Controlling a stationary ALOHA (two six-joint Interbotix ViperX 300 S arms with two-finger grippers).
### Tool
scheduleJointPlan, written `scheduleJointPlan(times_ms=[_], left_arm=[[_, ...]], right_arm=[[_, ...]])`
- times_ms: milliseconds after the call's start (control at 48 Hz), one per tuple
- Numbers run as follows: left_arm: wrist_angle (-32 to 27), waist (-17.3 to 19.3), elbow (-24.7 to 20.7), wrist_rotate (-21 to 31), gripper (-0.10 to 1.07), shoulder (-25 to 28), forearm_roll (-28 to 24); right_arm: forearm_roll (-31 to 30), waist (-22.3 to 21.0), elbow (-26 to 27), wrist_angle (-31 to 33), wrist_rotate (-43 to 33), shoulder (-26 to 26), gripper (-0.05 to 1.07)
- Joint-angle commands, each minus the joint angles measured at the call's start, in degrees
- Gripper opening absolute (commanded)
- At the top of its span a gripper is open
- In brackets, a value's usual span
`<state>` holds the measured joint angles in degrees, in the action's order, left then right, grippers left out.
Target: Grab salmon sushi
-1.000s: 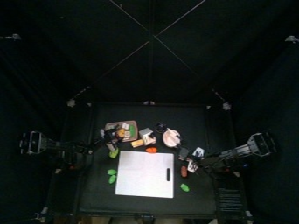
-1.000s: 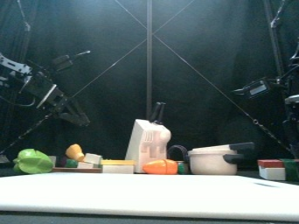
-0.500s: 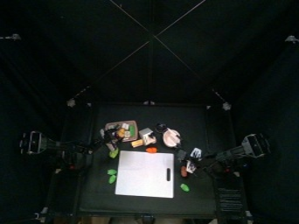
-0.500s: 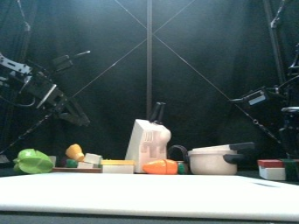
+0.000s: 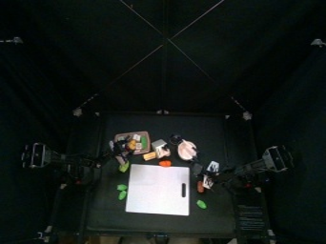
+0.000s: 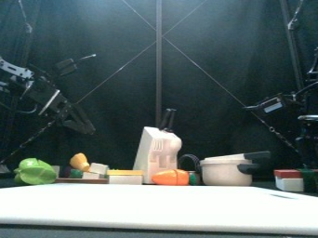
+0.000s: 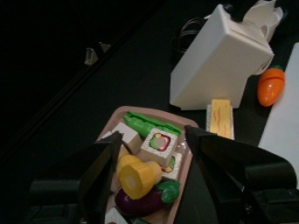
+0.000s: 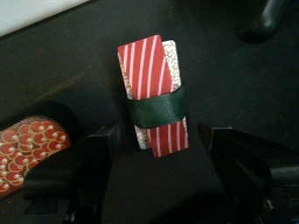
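The salmon sushi point(image 8: 156, 101), red and white stripes with a dark green band, lies flat on the black table. It sits centred just ahead of my right gripper point(image 8: 166, 171), whose jaws stand open on either side and do not touch it. From the front the sushi point(image 6: 288, 178) shows at the far right, with the right arm hanging above it. From above it point(image 5: 214, 167) lies right of the white board. My left gripper point(image 7: 163, 171) is open and empty above a tray of toy food.
A white cutting board point(image 5: 159, 189) fills the table's front middle. A white knife block point(image 6: 158, 153), a pot point(image 6: 228, 170) and an orange vegetable point(image 6: 172, 177) stand behind it. A red dotted piece point(image 8: 30, 144) lies beside the sushi. A green lettuce point(image 6: 35, 171) sits far left.
The right arm has dropped lower and drawn a little toward the sushi over the last second. The left arm has not moved.
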<state>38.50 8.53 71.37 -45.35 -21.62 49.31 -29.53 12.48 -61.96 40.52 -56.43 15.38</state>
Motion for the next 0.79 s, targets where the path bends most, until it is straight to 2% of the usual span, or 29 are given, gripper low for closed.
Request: scheduleJointPlan(times_ms=[0, 583, 771], left_arm=[[0.18, 0.09, -0.62, 0.0, 0.94, -0.18, 0.0], [-0.09, -0.09, -0.62, 0.0, 0.94, -0.18, -0.18], [-0.09, -0.09, -0.62, 0.0, 0.94, -0.18, -0.18]], right_arm=[[0.0, -0.35, 0.53, -0.09, 0.0, 0.44, 0.92], [1.23, -0.7, 1.85, 0.26, -0.09, 0.79, 0.61], [2.11, -0.7, 3.96, 2.02, -0.09, 2.2, 0.57]])
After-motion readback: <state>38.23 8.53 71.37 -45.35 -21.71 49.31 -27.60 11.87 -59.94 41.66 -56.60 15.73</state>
